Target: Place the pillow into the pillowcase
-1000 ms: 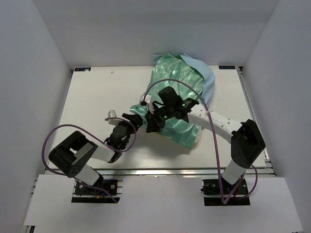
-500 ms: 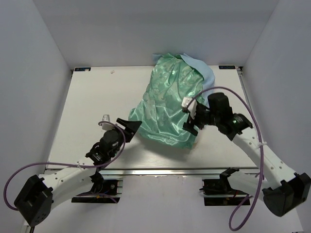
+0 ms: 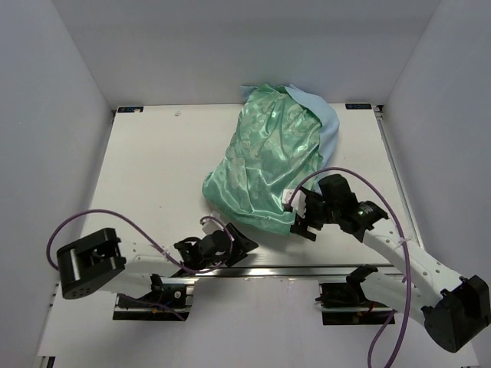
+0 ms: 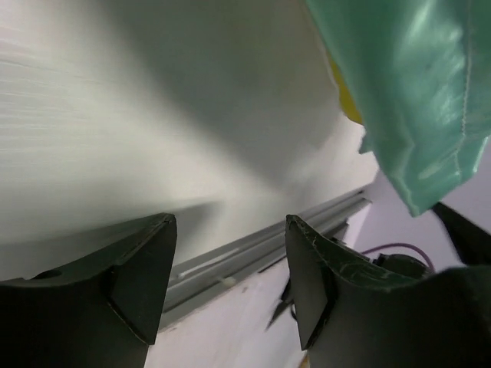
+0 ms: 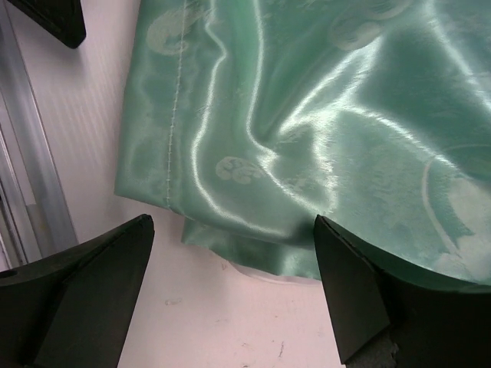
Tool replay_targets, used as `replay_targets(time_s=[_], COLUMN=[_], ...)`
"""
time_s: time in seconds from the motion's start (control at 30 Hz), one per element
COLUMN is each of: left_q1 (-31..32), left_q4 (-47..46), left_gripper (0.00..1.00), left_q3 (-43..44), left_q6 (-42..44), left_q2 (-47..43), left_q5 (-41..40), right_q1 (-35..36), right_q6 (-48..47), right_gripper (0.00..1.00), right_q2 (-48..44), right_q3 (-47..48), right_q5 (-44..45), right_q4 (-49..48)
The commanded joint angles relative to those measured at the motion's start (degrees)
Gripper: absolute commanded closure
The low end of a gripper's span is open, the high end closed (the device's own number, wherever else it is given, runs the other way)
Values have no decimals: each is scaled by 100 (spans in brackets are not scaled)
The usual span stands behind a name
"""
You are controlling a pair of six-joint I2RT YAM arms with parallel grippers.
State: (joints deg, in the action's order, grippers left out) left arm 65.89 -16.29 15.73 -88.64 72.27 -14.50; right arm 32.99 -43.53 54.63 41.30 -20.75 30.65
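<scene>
Left pincer (image 4: 229, 222) and right pincer (image 5: 230, 226) have retreated from the pillowcase (image 3: 268, 161), both spread, empty.

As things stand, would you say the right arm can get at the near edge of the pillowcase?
Probably yes. The right gripper hangs open just beside the near right corner of the pillowcase. In the wrist view the hem shows between its jaws, with bare table below it.

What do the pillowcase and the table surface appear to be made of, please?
The pillowcase looks like glossy mint-green satin: sharp highlights along soft folds, a woven-in pattern, a stitched hem; its other face seems matte light blue. The table looks like smooth, matte white board, possibly laminate.
</scene>
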Motion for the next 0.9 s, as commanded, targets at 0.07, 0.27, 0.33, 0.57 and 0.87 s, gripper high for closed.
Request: replay_targets(time_s=[0.07, 0.27, 0.33, 0.57, 0.87], left_q1=[196, 196, 196, 196, -102], left_q4=[-1234, -2369, -2720, -4205, -7725], left_gripper=[31, 31, 30, 29, 28], left_q3=[229, 519, 659, 756, 1527], left_q6=[-311, -452, -496, -602, -93], left_q2=[1111, 2079, 2449, 3293, 5021], left_q5=[-149, -395, -466, -869, -1204], right_q1=[286, 348, 357, 260, 252], right_q6=[-445, -604, -543, 204, 793], right_gripper=[11, 33, 59, 100, 100], right_q2=[196, 478, 557, 268, 302], right_q3=[-526, -694, -510, 712, 1495], right_q5=[703, 1162, 952, -446, -1501], right_q4=[-1042, -1922, -1695, -377, 555])
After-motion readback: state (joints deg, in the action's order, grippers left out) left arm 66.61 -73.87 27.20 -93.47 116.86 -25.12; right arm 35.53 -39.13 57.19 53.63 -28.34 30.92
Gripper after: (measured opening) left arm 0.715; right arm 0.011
